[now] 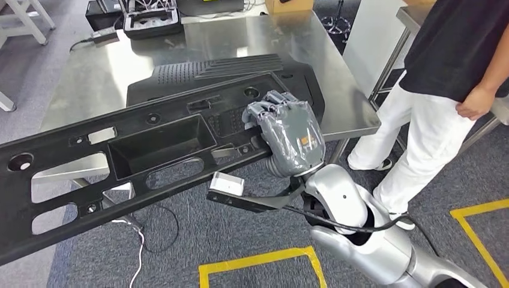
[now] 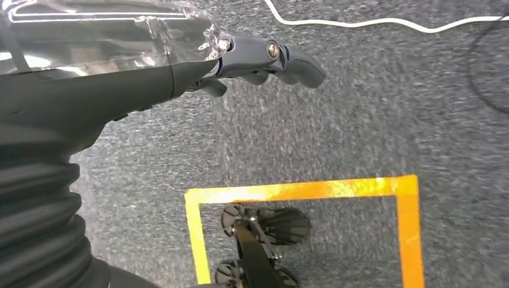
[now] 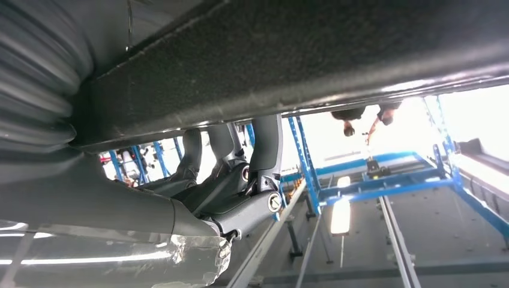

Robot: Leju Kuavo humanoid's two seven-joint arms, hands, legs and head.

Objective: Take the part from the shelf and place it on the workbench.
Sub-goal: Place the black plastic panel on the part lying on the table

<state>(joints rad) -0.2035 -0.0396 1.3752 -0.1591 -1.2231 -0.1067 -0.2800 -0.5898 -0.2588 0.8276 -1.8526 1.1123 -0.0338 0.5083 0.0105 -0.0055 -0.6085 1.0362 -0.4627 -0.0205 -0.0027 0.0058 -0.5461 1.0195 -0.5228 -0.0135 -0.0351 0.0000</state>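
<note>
Gripping the long black part (image 1: 138, 156) near its right end, my right hand (image 1: 288, 129) has its fingers curled over the lower edge, and the part slants across in front of me with that end over the steel desk (image 1: 90, 78), above another black panel (image 1: 222, 75) lying there. My left hand (image 2: 264, 60) hangs over the grey carpet (image 2: 360, 120), holding nothing, fingers seemingly loosely curled. A person (image 1: 444, 78) stands beside the desk.

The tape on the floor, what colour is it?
Yellow. The floor tape shows best in the left wrist view, forming a rectangular outline on grey carpet.
</note>
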